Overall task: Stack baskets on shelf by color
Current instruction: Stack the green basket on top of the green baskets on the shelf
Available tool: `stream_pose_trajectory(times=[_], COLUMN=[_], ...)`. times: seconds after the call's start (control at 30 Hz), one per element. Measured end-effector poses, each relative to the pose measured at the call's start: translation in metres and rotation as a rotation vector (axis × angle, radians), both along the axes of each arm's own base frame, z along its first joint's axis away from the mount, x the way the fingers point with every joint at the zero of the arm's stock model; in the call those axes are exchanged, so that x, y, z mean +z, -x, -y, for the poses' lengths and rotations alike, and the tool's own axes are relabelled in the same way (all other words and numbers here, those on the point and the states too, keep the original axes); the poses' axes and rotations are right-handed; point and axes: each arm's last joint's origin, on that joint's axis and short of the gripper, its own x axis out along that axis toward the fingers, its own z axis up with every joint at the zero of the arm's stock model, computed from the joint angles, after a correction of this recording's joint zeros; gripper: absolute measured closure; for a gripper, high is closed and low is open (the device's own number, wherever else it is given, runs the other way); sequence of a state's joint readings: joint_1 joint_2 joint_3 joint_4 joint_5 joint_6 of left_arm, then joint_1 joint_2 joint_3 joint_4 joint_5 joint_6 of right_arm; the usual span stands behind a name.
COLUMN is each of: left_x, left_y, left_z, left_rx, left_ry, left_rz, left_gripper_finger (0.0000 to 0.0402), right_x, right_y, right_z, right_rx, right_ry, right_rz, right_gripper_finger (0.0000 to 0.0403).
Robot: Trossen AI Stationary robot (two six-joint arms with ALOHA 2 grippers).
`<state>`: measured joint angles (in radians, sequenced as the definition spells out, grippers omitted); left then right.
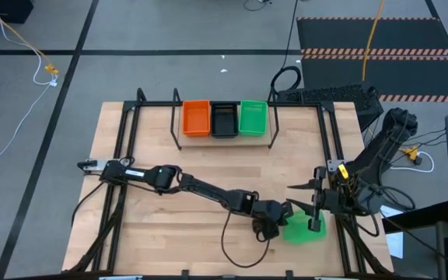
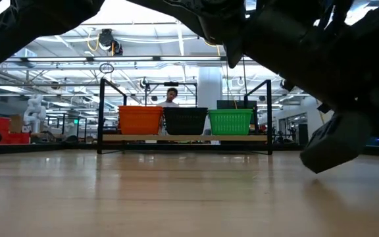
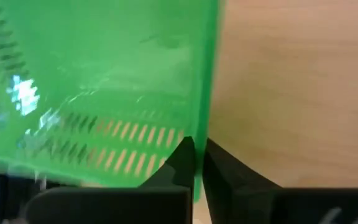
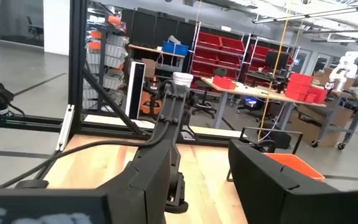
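A bright green basket sits near the table's near right corner. My left gripper reaches across the table to its left side and is shut on it. My right gripper is open, with level fingers pointing toward the table's left; it stands over the basket's far part, and I cannot tell whether it touches. The black rod shelf at the far edge carries orange, black and green baskets side by side. My left gripper pinches the green basket's side wall at its rim, one finger inside the basket and one outside. The fingers come slanting down from the table's left. I cannot tell whether the basket's bottom rests on the table.
A black frame edges the wooden table on both sides. A cable loop lies by the near edge under the left arm. Bare wood spreads between the shelf and the arms. A person stands beyond the shelf.
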<state>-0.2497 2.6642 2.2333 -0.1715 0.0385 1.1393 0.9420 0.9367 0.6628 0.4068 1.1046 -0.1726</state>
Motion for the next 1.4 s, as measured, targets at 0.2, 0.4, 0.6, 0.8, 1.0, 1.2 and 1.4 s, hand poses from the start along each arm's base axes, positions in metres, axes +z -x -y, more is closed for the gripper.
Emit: stream_pose_trajectory(times=[0.2, 0.4, 0.6, 0.8, 1.0, 1.2, 1.4], left_x=[0.027, 0.093, 0.16, 0.229, 0.252, 0.227, 0.194], left_y=[0.009, 0.041, 0.09, 0.139, 0.15, 0.13, 0.11], left_z=[0.005, 0.005, -0.022, -0.086, -0.18, -0.253, -0.266], left_rx=[0.311, 0.557, 0.871, 1.108, 1.241, 1.329, 1.338], left_ry=[0.138, 0.198, 0.169, 0.194, 0.346, 0.514, 0.542], left_rz=[-0.047, -0.146, -0.21, -0.212, -0.203, -0.17, -0.218], left_gripper_finger=[0.0381, 0.0392, 0.0394, 0.0389, 0.0394, 0.0394, 0.0391], right_x=[0.001, 0.006, 0.008, 0.012, 0.015, 0.016, 0.016], right_y=[0.006, 0.017, 0.029, 0.031, 0.031, 0.029, 0.027], right_z=[-0.004, -0.005, -0.006, -0.007, -0.005, -0.003, -0.002], right_rx=[0.011, -0.148, -0.296, -0.263, -0.271, -0.285, -0.3], right_ry=[0.0, -0.019, -0.053, -0.077, -0.07, -0.03, -0.022], right_rz=[0.005, 0.011, -0.007, 0.004, 0.003, -0.008, -0.012], right_gripper_finger=[0.0248, 0.0248, 0.0248, 0.0248, 0.0248, 0.0248, 0.0248])
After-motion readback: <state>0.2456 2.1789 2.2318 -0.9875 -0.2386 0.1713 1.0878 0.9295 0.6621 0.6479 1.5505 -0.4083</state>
